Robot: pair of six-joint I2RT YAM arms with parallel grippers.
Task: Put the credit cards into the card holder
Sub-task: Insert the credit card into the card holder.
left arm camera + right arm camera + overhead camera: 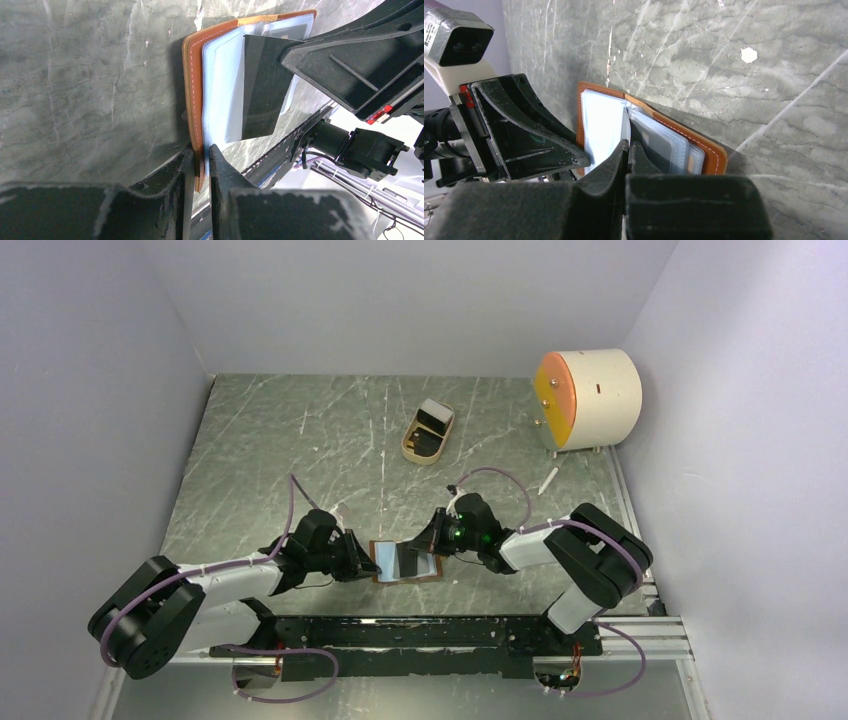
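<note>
**Card poised over open holder**

The card holder point(405, 562) lies open on the table point(300, 440) between the arms. Left jaws pinch its left edge; right jaws, nearly closed, grip a dark card point(262, 85) pointing leftward over its sleeves point(222, 90).

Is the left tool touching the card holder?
Touching: in the left wrist view the left tool pinches the orange edge of the card holder.

- The dark card point(260, 90) has its far end covered by the right gripper's fingers point(340, 70).
- The card holder point(192, 85) has its lower end hidden behind the left gripper's fingers point(165, 180).
- The contents of the tan tray point(408, 450), near the table's far edge, are too small to tell.
</note>
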